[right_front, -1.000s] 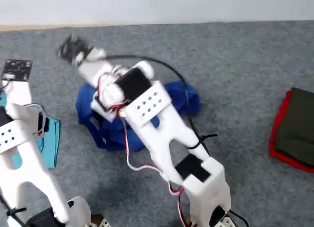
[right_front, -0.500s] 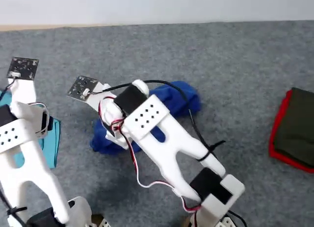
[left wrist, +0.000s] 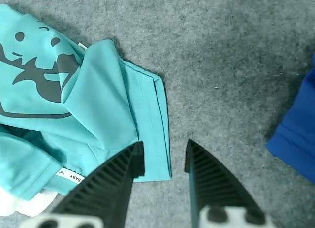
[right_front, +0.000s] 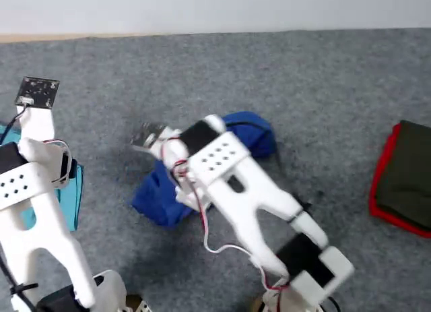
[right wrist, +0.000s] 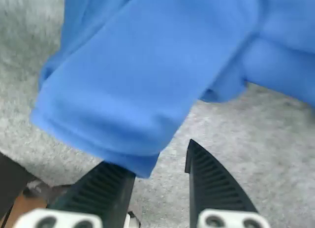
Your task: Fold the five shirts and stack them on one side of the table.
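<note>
A crumpled blue shirt (right_front: 250, 133) lies mid-table, with the right arm over its near-left part. In the right wrist view the blue shirt (right wrist: 147, 75) hangs in a thick fold, and my right gripper (right wrist: 155, 161) stands open with the fold's lower edge just between its fingers. A teal printed shirt (right_front: 71, 191) lies at the left under the left arm. My left gripper (left wrist: 164, 149) is open just above the hem corner of the teal shirt (left wrist: 98, 105). The blue shirt (left wrist: 298, 134) also shows at that view's edge.
A folded dark garment on a red one (right_front: 404, 180) sits at the right edge of the grey carpeted table (right_front: 323, 83). Bare carpet stretches across the back and between the blue shirt and that stack.
The right arm has swung to the right across the blue shirt, and the shirt's left part has bunched in toward the middle. The left arm has barely shifted.
</note>
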Motion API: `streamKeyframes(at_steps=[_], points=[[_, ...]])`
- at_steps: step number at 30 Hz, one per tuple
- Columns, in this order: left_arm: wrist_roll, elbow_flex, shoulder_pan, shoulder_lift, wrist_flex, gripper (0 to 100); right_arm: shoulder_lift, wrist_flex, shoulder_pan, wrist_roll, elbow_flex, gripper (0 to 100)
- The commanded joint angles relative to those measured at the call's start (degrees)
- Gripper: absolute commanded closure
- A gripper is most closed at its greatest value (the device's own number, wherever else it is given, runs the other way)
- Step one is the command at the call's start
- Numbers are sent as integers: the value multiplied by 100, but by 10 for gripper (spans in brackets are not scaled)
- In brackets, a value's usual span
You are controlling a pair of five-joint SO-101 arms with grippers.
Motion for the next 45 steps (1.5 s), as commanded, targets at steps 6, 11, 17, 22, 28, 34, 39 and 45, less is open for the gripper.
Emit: streamKeyframes(at_steps=[6,11,17,22,28,34,39,45], points=[[53,-31,70,-158,-88,863,-1587,171,462,44,-352,867],[53,-31,738,-158,-79,860,-2026,92,453,35,-352,868],[774,-48,2092,97,-563,859,-2079,92,593,35,-325,868],[1248,-136,2629,853,-818,859,-2246,-66,602,18,-580,866],[1424,-505,2497,1037,-536,859,-2598,-708,945,-413,-1407,865],[1424,-699,2514,1037,-545,859,-2369,-470,629,-387,-686,865],[1424,-787,2453,1037,-536,859,-2070,-462,242,-369,193,865],[1424,-787,1899,1029,-448,859,-2000,-1473,479,-53,-765,865]])
